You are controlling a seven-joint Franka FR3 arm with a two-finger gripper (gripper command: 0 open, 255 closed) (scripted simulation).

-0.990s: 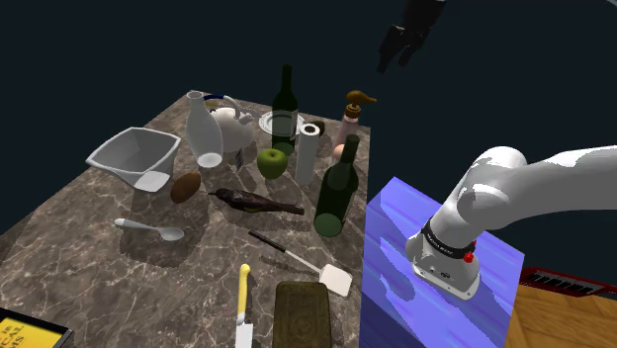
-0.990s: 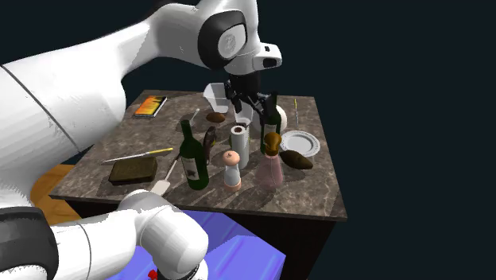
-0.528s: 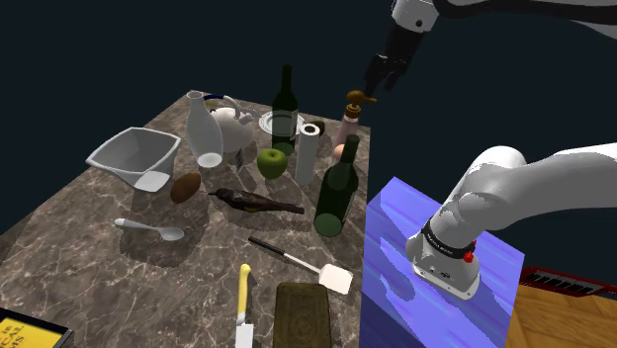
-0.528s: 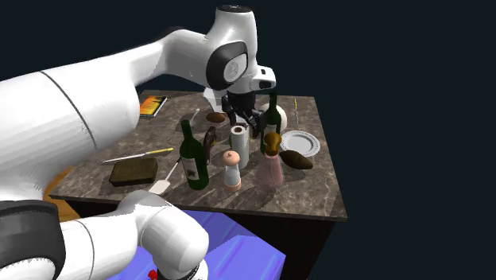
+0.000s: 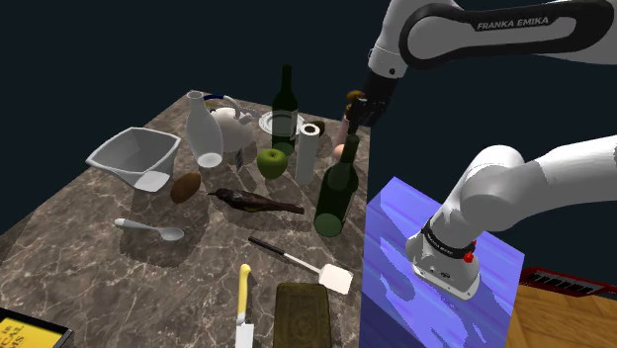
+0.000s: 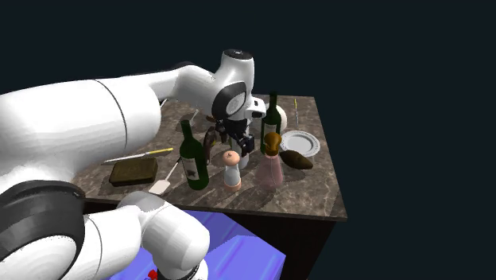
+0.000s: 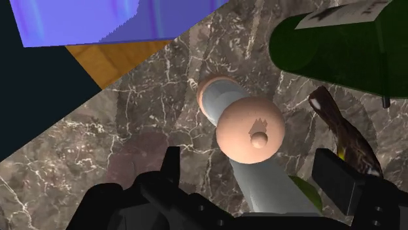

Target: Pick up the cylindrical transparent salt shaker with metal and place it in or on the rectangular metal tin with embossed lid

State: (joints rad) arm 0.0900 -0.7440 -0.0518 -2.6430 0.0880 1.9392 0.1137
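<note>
The salt shaker [image 5: 309, 153] is a pale upright cylinder with a peach top, standing near the table's far right in the shoulder view. My gripper [image 5: 356, 114] hangs just above it, fingers open. In the second exterior view the gripper [image 6: 237, 145] leaves the shaker in view. In the wrist view the shaker runs up between the spread fingers [image 7: 171, 163] without touching them. The tin [image 5: 302, 314] is a dark flat rectangle with an embossed lid at the table's near edge, also seen as the tin [image 6: 133, 169] across the table.
A pale cylinder with a dark ringed top stands right beside the shaker. A green wine bottle [image 5: 336, 198], a pink bottle with a brown top [image 6: 273, 163], a green apple [image 5: 272, 161] and a brown bird figure [image 5: 259, 203] crowd around. A spatula [image 5: 307, 262] lies beside the tin.
The arm has come down from high above the table's far right corner to just over the shaker. The fingers stayed open.
</note>
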